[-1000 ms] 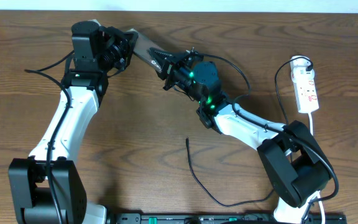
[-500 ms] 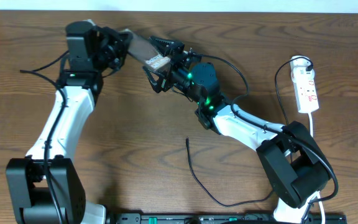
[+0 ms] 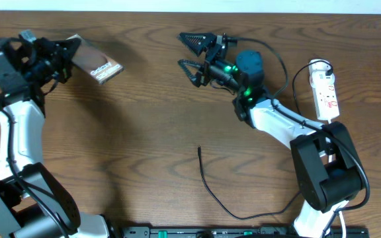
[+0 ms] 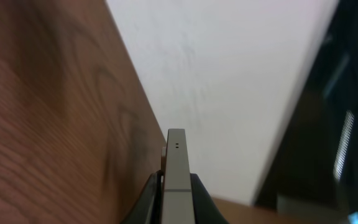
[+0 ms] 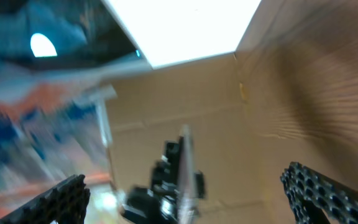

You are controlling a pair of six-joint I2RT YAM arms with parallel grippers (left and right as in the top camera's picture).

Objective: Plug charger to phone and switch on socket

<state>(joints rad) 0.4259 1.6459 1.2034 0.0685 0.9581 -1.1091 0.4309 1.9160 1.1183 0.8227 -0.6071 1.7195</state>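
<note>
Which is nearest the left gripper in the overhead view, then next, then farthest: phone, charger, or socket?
1. phone, clamped in the left gripper, upper left.
2. charger, loose end near the table's middle.
3. socket, far right side.

Overhead looks down (left wrist shares phone [image 3: 96,61]).
</note>
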